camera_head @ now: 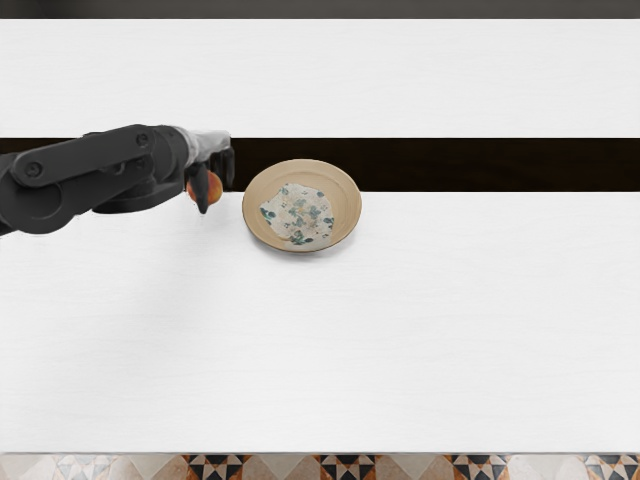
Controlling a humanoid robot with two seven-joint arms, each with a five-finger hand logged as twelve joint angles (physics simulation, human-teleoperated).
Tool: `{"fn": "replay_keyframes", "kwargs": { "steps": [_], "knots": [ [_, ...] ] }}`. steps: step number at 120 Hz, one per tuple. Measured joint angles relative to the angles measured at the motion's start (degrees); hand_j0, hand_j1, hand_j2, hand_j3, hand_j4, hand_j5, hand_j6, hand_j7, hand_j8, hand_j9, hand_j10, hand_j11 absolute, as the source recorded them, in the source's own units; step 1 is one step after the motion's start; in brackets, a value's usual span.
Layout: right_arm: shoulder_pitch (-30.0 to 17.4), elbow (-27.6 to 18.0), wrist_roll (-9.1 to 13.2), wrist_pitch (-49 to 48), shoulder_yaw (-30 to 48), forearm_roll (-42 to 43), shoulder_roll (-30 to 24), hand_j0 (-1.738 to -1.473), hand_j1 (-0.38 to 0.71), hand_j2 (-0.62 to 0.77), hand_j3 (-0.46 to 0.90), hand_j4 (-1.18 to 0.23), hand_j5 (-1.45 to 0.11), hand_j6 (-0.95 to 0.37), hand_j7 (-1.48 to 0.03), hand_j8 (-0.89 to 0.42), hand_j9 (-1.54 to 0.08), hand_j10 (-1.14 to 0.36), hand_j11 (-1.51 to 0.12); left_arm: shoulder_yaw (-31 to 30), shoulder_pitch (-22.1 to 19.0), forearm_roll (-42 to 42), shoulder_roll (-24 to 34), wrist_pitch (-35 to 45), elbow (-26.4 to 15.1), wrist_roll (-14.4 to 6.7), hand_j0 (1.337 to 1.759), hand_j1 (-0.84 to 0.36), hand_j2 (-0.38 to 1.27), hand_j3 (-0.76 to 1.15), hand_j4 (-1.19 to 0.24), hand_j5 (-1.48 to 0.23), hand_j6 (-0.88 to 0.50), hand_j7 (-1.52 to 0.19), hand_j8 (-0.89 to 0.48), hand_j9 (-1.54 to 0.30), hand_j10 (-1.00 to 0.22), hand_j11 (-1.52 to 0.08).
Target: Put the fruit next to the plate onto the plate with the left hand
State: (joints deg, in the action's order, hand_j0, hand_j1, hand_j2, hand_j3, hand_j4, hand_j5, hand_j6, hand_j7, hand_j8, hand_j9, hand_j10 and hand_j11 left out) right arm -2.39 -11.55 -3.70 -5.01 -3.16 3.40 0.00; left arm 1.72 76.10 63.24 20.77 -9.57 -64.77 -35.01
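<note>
Head view, my only feed. I see the dark grey left arm [80, 180] coming in from the left edge, over the far left part of the white matte table [320, 330]. The left hand [212, 165] sits at the table's far edge, its black fingers [205, 195] curled down around a small round orange fruit [194, 186]. The fingers are closed on the fruit and much of it still shows around them. I can't tell whether the fruit rests on the table or is lifted.

The fruit is just left of the round tan ceramic plate with a pale blue-green floral centre [349, 200], near it but not touching its rim. The plate lies flat near the table's far edge, against a dark band [450, 165] behind. A strip of patterned tile floor [350, 467] runs below the table's near edge.
</note>
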Motion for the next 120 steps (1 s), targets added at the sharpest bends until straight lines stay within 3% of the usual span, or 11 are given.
{"fn": "replay_keyframes", "kwargs": {
  "steps": [7, 20, 31, 52, 106, 110, 120],
  "knots": [
    [0.0, 0.0, 0.0, 0.0, 0.0, 0.0, 0.0, -1.658, -0.33, 0.0, 0.0, -0.01, -0.02, -0.01, -0.02, -0.01, -0.02, -0.01, -0.02, 0.0, 1.0, -0.8, -0.3, 0.0, 0.0, 0.0, 1.651, -0.23, 0.3, 0.0, -0.74, -1.04, -0.56, -1.0, -0.5, -1.01, -0.66, -1.02],
    [0.0, 0.0, 0.0, 0.0, 0.0, 0.0, 0.0, -1.658, -0.33, 0.0, 0.0, -0.01, -0.02, -0.01, -0.02, -0.01, -0.02, -0.01, -0.02, 0.1, 2.2, -1.8, -2.4, -0.1, 0.1, 0.0, 1.653, -0.3, 0.47, 0.0, -0.74, -1.05, -0.52, -1.01, -0.45, -1.01, -0.63, -1.01],
    [0.0, 0.0, 0.0, 0.0, 0.0, 0.0, 0.0, -1.658, -0.33, 0.0, 0.0, -0.01, -0.02, -0.01, -0.02, -0.01, -0.02, -0.01, -0.02, 0.4, 2.8, -2.1, -4.2, 0.0, 0.1, 0.0, 1.653, -0.26, 0.36, 0.0, -0.74, -1.04, -0.54, -1.01, -0.47, -1.01, -0.65, -1.01],
    [0.0, 0.0, 0.0, 0.0, 0.0, 0.0, 0.0, -1.658, -0.33, 0.0, 0.0, -0.02, -0.02, -0.01, -0.02, -0.01, -0.02, -0.01, -0.02, 1.3, 4.9, -2.7, -9.7, 0.5, 0.2, 0.0, 1.654, -0.29, 0.45, 0.0, -0.74, -1.04, -0.54, -1.01, -0.47, -1.02, -0.64, -1.01],
    [-0.1, 0.0, 0.0, 0.0, -0.1, 0.0, 0.0, -1.658, -0.33, 0.0, 0.0, -0.01, -0.02, -0.01, -0.02, -0.01, -0.02, -0.01, -0.02, 1.5, -0.1, -2.1, -10.7, 0.6, 0.4, 0.0, 1.655, -0.31, 0.48, 0.0, -0.73, -1.03, -0.54, -0.99, -0.48, -1.0, -0.64, -0.99],
    [-0.1, 0.0, 0.0, 0.0, -0.1, 0.0, 0.0, -1.658, -0.33, 0.0, 0.0, -0.01, -0.02, -0.01, -0.02, -0.01, -0.02, -0.01, -0.02, 1.5, -0.1, -2.0, -10.7, 0.7, 0.4, 0.0, 1.655, -0.29, 0.45, 0.0, -0.7, -0.98, -0.55, -0.94, -0.48, -0.95, -0.62, -0.95],
    [-0.1, 0.0, 0.0, 0.0, -0.2, 0.0, 0.0, -1.658, -0.33, 0.0, 0.0, -0.01, -0.02, -0.01, -0.02, -0.01, -0.02, -0.01, -0.02, 1.7, 0.4, -1.8, -10.8, 1.0, 0.4, 0.0, 1.656, -0.13, 0.31, 0.0, -0.52, -0.72, -0.41, -0.69, -0.37, -0.7, -0.46, -0.7]
  ]
}}
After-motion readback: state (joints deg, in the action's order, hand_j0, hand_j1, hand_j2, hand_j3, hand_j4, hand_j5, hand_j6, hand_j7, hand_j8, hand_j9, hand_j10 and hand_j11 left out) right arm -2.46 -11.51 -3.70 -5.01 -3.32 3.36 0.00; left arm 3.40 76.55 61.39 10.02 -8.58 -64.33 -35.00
